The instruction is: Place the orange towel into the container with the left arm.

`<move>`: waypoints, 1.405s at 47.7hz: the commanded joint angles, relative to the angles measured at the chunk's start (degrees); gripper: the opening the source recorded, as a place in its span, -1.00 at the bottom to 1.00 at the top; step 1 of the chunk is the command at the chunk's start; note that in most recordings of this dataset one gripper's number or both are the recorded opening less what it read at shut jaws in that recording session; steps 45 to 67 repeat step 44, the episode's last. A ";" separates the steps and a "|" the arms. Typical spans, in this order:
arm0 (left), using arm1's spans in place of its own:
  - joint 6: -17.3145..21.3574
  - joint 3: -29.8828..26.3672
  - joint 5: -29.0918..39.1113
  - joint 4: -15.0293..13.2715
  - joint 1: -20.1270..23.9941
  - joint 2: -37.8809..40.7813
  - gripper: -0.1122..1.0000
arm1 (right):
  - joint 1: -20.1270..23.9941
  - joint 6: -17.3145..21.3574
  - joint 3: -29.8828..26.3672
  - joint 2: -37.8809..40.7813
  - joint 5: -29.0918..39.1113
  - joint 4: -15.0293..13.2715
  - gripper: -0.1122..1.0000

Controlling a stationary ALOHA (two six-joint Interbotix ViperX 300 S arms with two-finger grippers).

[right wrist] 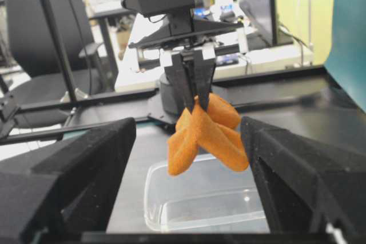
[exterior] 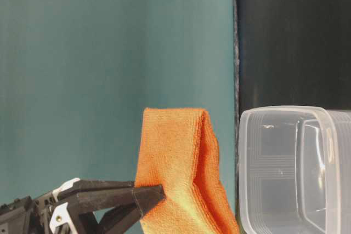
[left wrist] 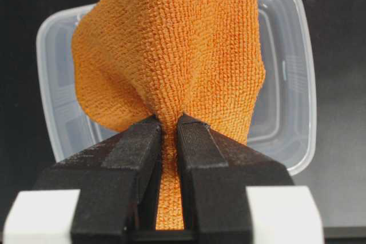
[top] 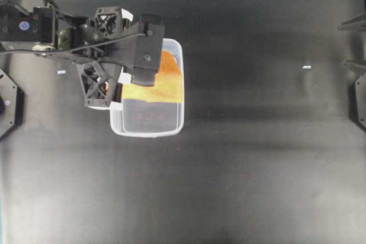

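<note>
Towel (left wrist: 171, 55) hangs pinched in left claw (left wrist: 167, 135) above container (left wrist: 286, 72) — nothing inside.

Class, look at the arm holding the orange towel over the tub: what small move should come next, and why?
Probably lower the left end effector slightly before releasing. It pinches the orange towel, which hangs above the container, not yet inside it.

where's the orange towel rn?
The fuzzy orange microfibre towel hangs pinched in the left gripper, above the clear plastic container, left of centre in the overhead view.
</note>
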 commanded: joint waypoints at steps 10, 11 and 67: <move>0.00 0.53 -1.05 0.18 0.18 -0.79 -0.70 | -0.09 0.18 -0.53 0.35 -0.26 0.18 0.50; 0.00 0.62 -1.23 0.26 0.18 -0.70 -0.70 | -0.09 0.18 -0.53 0.35 -0.26 0.18 0.50; -0.97 2.72 -5.27 0.18 0.79 2.02 0.37 | 0.97 0.35 0.00 0.62 -0.26 0.26 0.50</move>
